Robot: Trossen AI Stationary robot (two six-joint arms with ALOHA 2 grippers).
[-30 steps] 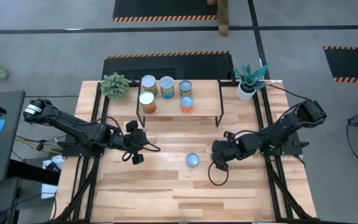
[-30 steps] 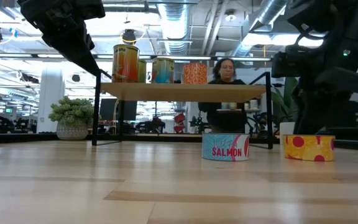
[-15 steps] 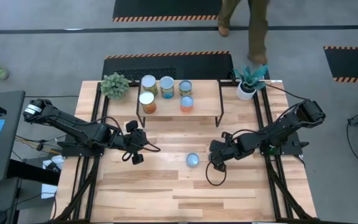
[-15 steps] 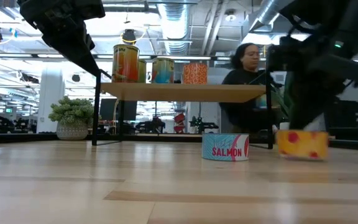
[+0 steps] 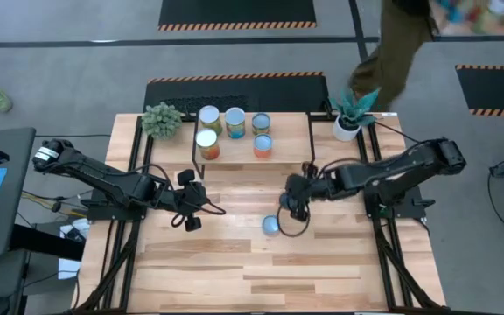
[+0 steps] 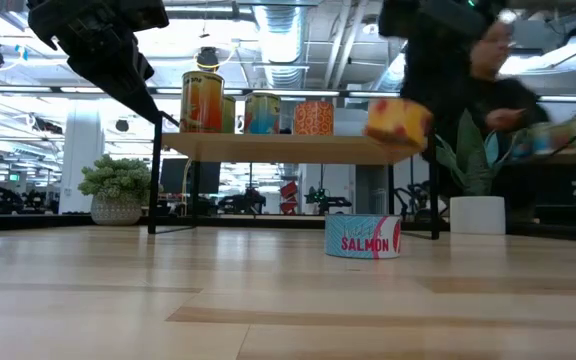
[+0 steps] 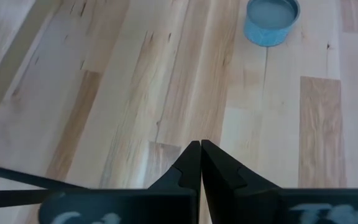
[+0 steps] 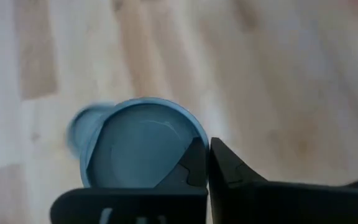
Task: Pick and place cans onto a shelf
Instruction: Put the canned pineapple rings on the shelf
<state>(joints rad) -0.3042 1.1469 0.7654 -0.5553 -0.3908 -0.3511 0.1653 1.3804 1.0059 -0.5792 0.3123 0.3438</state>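
Note:
My right gripper point(image 5: 294, 203) is shut on a yellow can with red dots point(image 6: 398, 120). The can hangs in the air in front of the shelf point(image 6: 288, 148), about level with its board. In the right wrist view the can's pale round top point(image 8: 138, 149) fills the space beside the fingertips. A blue salmon can point(image 5: 271, 225) point(image 6: 363, 237) stands on its base on the table below. Several cans point(image 5: 235, 119) stand on the shelf point(image 5: 291, 136). My left gripper point(image 5: 191, 210) point(image 7: 201, 146) is shut and hovers over bare wood left of centre. My right gripper holds the yellow can at the rim of its top point(image 8: 194, 146), at one edge of the can. The fingertips point(image 8: 225, 165) meet there, coming from above. What lies between them is hidden by the fingers. The can is lifted clear of the table and slightly tilted.
A green bushy plant point(image 5: 162, 120) point(image 6: 116, 190) stands at the shelf's left end. A plant in a white pot point(image 5: 348, 122) point(image 6: 477, 215) stands at its right end. A person point(image 5: 392, 52) walks past behind the table. Bare tabletop point(image 5: 261, 271) lies toward the near edge.
My right gripper has shut on the yellow can, tipped it off the table and lifted it to shelf height. It has carried the can toward the table's left and far edges, to a spot near the salmon can. The person behind the table has walked right.

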